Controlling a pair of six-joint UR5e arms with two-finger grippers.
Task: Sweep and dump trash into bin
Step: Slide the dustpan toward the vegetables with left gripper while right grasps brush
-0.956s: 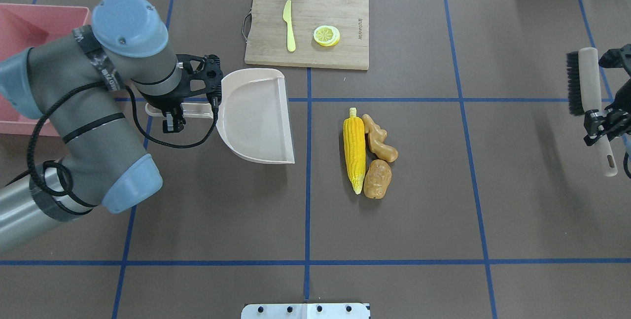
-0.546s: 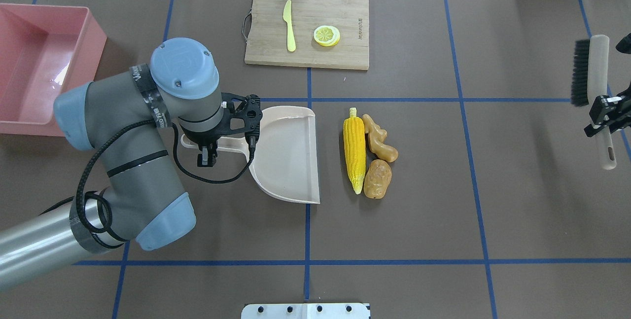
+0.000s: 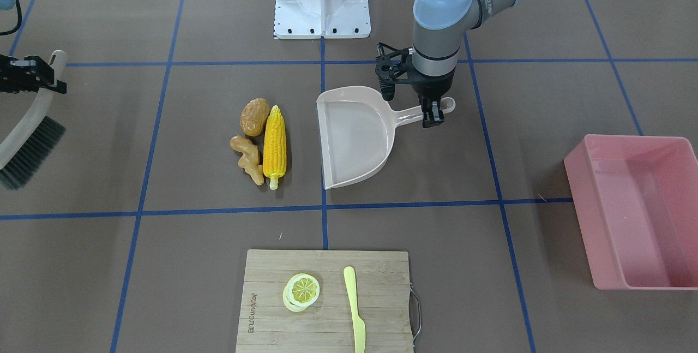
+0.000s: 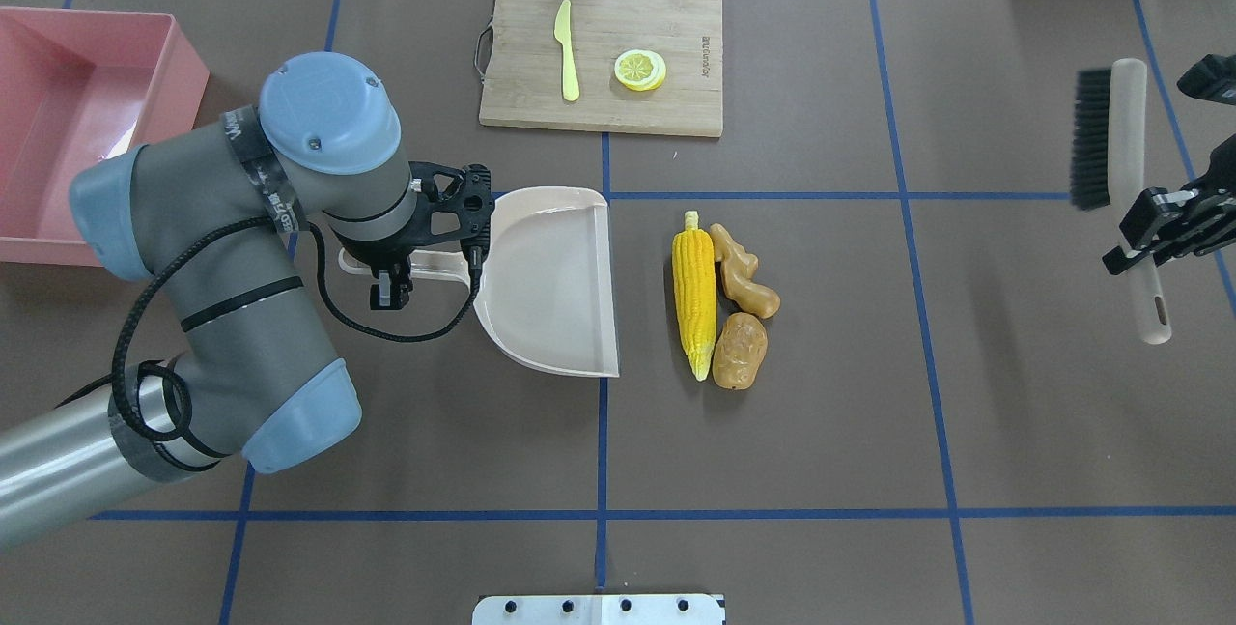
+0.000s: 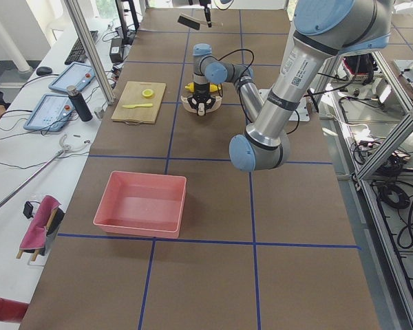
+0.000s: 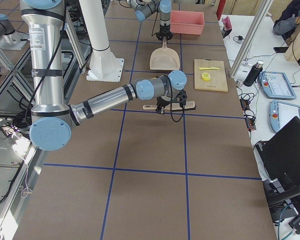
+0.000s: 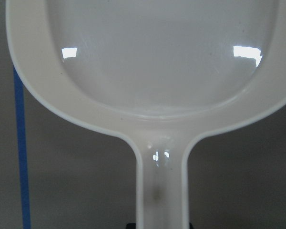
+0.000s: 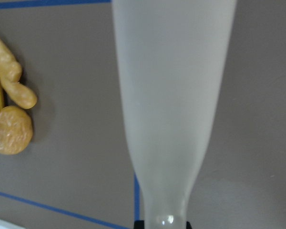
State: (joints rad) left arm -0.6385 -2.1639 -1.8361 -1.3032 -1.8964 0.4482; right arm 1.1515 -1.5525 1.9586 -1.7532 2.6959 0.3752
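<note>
the corn cob (image 4: 694, 295) lies near the middle of the table, with the ginger root (image 4: 742, 271) and the potato (image 4: 740, 352) tight against the side of it that faces away from the dustpan (image 4: 550, 277). none of the three is in the pan, whose open lip faces the cob, near but apart. the left gripper (image 4: 388, 279) is clamped on the dustpan handle. the right gripper (image 4: 1144, 239) is closed around the handle of the brush (image 4: 1110, 137), which hangs well apart from the trash on the robot's right, bristles turned toward the pile. judgement: you are setting up the sweep. seat the lip flat and parallel to the cob before the brush comes in; whether it sits flat now i cannot tell. land the bristles behind the ginger and potato and push straight at the pan, since the cob will likely roll. the bin (image 4: 188, 74) stands open, well off on the robot's left. the cutting board (image 4: 521, 55), with lemon slice (image 4: 639, 70) and plastic knife (image 4: 567, 50), lies off the sweep line; i see nothing between brush and pile.
</note>
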